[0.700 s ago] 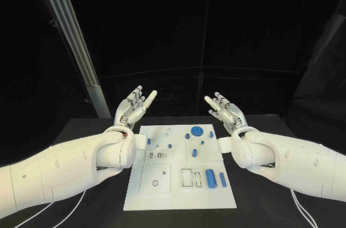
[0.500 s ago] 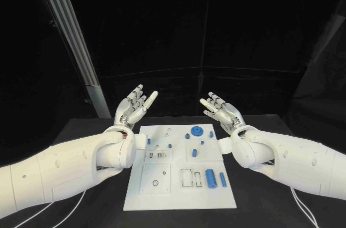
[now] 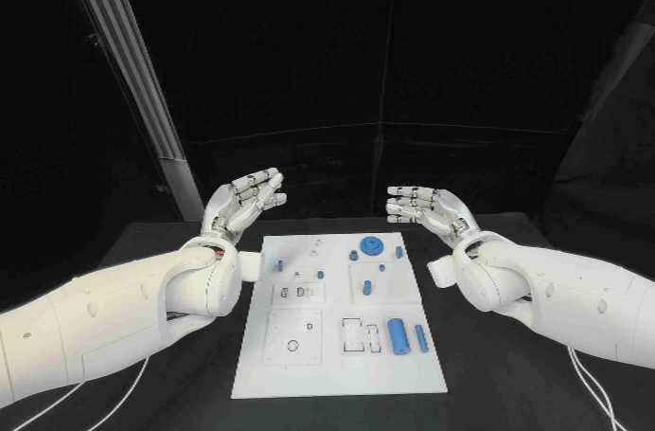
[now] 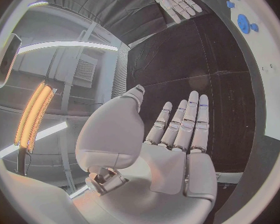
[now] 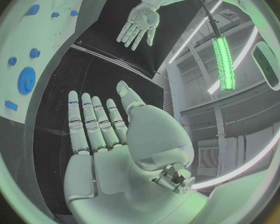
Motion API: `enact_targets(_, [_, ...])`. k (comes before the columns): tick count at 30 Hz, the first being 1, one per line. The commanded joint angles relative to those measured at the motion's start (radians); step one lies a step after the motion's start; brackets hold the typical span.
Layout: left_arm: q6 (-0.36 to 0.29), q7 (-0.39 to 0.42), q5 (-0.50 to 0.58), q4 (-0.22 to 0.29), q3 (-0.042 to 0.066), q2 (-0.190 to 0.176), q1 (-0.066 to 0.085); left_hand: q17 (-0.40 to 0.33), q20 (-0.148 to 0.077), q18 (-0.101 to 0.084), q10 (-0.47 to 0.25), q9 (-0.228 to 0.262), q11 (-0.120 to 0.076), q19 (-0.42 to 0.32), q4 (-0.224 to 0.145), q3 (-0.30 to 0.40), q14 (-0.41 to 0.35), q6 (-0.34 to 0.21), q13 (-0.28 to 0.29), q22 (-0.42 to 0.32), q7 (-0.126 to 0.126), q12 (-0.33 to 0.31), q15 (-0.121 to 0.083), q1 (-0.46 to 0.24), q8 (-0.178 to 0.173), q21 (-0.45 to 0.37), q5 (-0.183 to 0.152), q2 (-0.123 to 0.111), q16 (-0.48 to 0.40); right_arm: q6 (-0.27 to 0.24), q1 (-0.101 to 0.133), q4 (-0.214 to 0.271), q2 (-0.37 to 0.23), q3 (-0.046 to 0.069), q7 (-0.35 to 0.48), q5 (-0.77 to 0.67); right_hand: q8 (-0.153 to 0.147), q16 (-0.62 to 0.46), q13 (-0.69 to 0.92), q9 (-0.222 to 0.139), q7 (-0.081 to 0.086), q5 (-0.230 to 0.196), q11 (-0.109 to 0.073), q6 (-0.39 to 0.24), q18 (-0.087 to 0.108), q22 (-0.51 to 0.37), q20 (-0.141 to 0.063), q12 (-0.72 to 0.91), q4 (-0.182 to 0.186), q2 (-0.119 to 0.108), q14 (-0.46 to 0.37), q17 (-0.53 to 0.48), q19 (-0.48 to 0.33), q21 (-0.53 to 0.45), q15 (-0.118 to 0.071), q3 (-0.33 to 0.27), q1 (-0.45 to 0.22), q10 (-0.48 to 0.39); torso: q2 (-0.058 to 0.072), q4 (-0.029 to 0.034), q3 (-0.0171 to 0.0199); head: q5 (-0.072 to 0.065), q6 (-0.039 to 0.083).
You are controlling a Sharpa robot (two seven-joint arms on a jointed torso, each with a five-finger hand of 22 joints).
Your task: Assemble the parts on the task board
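Parts (image 3: 398,337) of blue plastic lie scattered over the white task board (image 3: 339,374), which sits flat in the middle of the black counter (image 3: 150,251) between the two arms. They look small, rigid and light, probably smooth enough to slip from metal fingertips, so each likely wants a pinch across its narrow sides rather than a full grasp. The largest is a stubby cylinder near the board's near right, with a slimmer bar (image 3: 420,337) just beside it; the cylinder may roll if nudged. A round, gear-like disc (image 3: 371,244) sits toward the far edge, and short pegs (image 3: 275,263) are dotted about the far half. The board itself appears stiff and matte, cut with rectangular recesses and small holes. The left robot hand (image 3: 246,197) and the right robot hand (image 3: 425,206) both hover beyond the board's far edge, empty, fingers side by side, touching nothing.
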Motion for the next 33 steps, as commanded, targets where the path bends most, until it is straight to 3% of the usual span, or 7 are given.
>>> enact_targets(1, [0.059, 0.008, -0.037, 0.016, 0.001, -0.011, 0.004, 0.011, -0.007, 0.022, 0.105, 0.011, -0.020, 0.098, -0.012, -0.009, 0.098, 0.150, 0.003, 0.013, 0.095, 0.025, -0.027, 0.025, 0.036, 0.043, -0.004, 0.002, 0.030, -0.005, 0.008, -0.004, -0.007, 0.001, 0.011, -0.148, 0.009, 0.013, -0.001, -0.005, 0.043, 0.005, -0.037, 0.245, 0.036, 0.006, -0.046, -0.001, -0.071, -0.006, 0.268, 0.005, 0.207, 0.069, -0.055, 0.073, 0.046, 0.243, 0.019, 0.0031, 0.0002, 0.001, 0.003])
enact_targets(5, [0.073, -0.005, -0.073, 0.042, 0.001, -0.029, 0.008, 0.025, -0.027, 0.025, 0.160, 0.006, -0.038, 0.163, -0.030, -0.026, 0.177, 0.195, 0.000, 0.016, 0.077, 0.029, -0.048, 0.056, 0.044, 0.067, -0.006, -0.001, 0.044, 0.003, 0.024, -0.015, -0.011, 0.001, -0.012, -0.248, -0.014, -0.008, -0.002, -0.008, 0.033, -0.001, -0.049, 0.287, 0.034, 0.009, -0.072, -0.033, -0.072, -0.030, 0.329, 0.003, 0.262, 0.095, -0.072, 0.113, 0.036, 0.299, 0.037, 0.0071, 0.0017, 0.001, 0.005])
enact_targets(11, [0.089, -0.021, -0.106, 0.086, 0.001, -0.060, 0.018, 0.048, -0.048, 0.024, 0.233, 0.001, -0.061, 0.220, -0.066, -0.039, 0.245, 0.243, 0.004, 0.015, 0.058, 0.033, -0.071, 0.098, 0.045, 0.082, -0.006, 0.004, 0.045, 0.024, 0.057, -0.030, -0.011, 0.003, -0.083, -0.489, -0.021, -0.009, 0.001, -0.006, 0.025, 0.004, -0.069, 0.334, 0.034, 0.031, -0.101, -0.040, -0.072, -0.052, 0.402, 0.005, 0.330, 0.151, -0.098, 0.146, 0.035, 0.374, 0.071, 0.0153, -0.0003, -0.004, 0.016])
enact_targets(16, [0.111, -0.037, -0.117, 0.127, 0.001, -0.081, 0.023, 0.072, -0.064, 0.024, 0.292, 0.001, -0.076, 0.258, -0.081, -0.047, 0.291, 0.281, 0.009, 0.014, 0.046, 0.037, -0.088, 0.109, 0.044, 0.092, -0.006, 0.016, 0.048, 0.042, 0.093, -0.035, -0.001, 0.003, -0.169, -0.733, -0.022, 0.001, 0.002, -0.004, 0.011, 0.050, -0.090, 0.377, 0.031, 0.072, -0.138, -0.044, -0.072, -0.083, 0.483, 0.008, 0.381, 0.231, -0.130, 0.186, 0.079, 0.436, 0.100, 0.0246, -0.0037, -0.010, 0.019])
enact_targets(20, [0.145, -0.050, -0.084, 0.156, 0.001, -0.090, 0.029, 0.083, -0.070, 0.024, 0.313, 0.001, -0.082, 0.271, -0.082, -0.052, 0.308, 0.297, 0.010, 0.013, 0.040, 0.034, -0.093, 0.107, 0.041, 0.094, -0.006, 0.024, 0.046, 0.064, 0.127, -0.046, 0.016, 0.004, -0.239, -0.914, -0.038, 0.016, 0.000, -0.007, 0.005, 0.040, -0.100, 0.390, 0.032, 0.122, -0.162, -0.069, -0.069, -0.111, 0.570, 0.009, 0.425, 0.323, -0.149, 0.203, 0.063, 0.454, 0.123, 0.0342, -0.0062, -0.020, 0.026])
enact_targets(30, [0.183, -0.059, -0.060, 0.172, 0.001, -0.086, 0.034, 0.085, -0.071, 0.024, 0.318, 0.001, -0.083, 0.273, -0.082, -0.052, 0.308, 0.301, 0.010, 0.012, 0.039, 0.033, -0.094, 0.107, 0.041, 0.094, -0.005, 0.028, 0.044, 0.131, 0.159, -0.062, 0.064, 0.005, -0.361, -1.202, -0.073, 0.095, 0.000, -0.007, -0.009, -0.012, -0.115, 0.393, 0.035, 0.185, -0.180, -0.099, -0.062, -0.145, 0.724, 0.029, 0.487, 0.442, -0.178, 0.223, -0.007, 0.470, 0.154, 0.0410, -0.0061, -0.033, 0.036])
enact_targets(33, [0.193, -0.065, -0.058, 0.173, 0.001, -0.082, 0.034, 0.086, -0.071, 0.023, 0.318, 0.001, -0.083, 0.273, -0.081, -0.053, 0.308, 0.301, 0.010, 0.012, 0.039, 0.032, -0.094, 0.106, 0.040, 0.093, -0.006, 0.028, 0.042, 0.159, 0.163, -0.063, 0.076, 0.005, -0.403, -1.267, -0.085, 0.249, 0.000, -0.008, -0.012, -0.017, -0.116, 0.383, 0.033, 0.203, -0.187, -0.100, -0.060, -0.162, 0.729, 0.108, 0.489, 0.476, -0.185, 0.233, -0.028, 0.448, 0.162, 0.0435, -0.0067, -0.036, 0.040])
